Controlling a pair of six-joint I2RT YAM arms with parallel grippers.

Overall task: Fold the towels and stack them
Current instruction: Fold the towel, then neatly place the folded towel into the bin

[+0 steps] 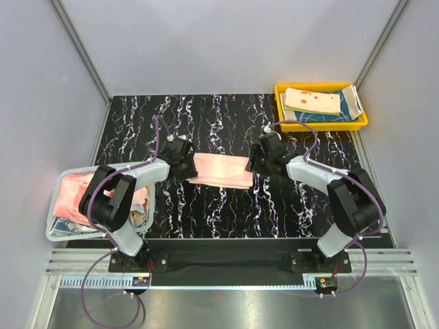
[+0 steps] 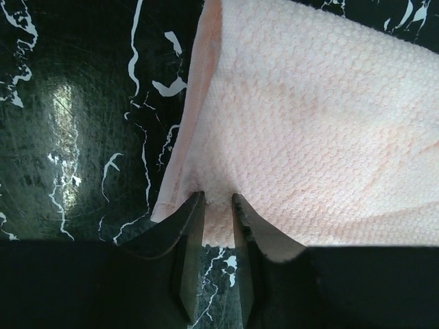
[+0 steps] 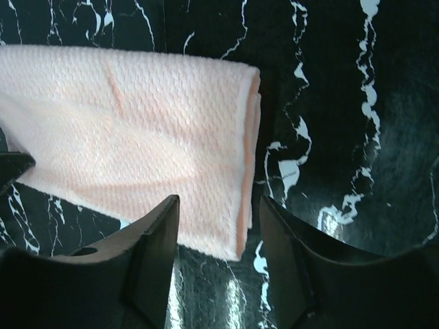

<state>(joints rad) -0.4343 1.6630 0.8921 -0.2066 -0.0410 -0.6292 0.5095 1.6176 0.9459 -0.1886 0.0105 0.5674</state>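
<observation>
A pale pink towel [image 1: 219, 170] lies folded into a long strip on the black marbled table, between my two grippers. My left gripper [image 1: 184, 163] is at the strip's left end. In the left wrist view it [image 2: 216, 200] is shut on the pink towel [image 2: 309, 123], pinching the near corner edge. My right gripper [image 1: 257, 161] is at the right end. The right wrist view shows it [image 3: 218, 202] open, its fingers straddling the folded corner of the towel [image 3: 137, 130], which rests flat on the table.
A yellow tray [image 1: 321, 126] at the back right holds folded towels, an orange-and-cream one [image 1: 312, 101] on top of a teal one [image 1: 322, 116]. At the left edge stands a white basket [image 1: 49, 229] with crumpled towels [image 1: 72, 192].
</observation>
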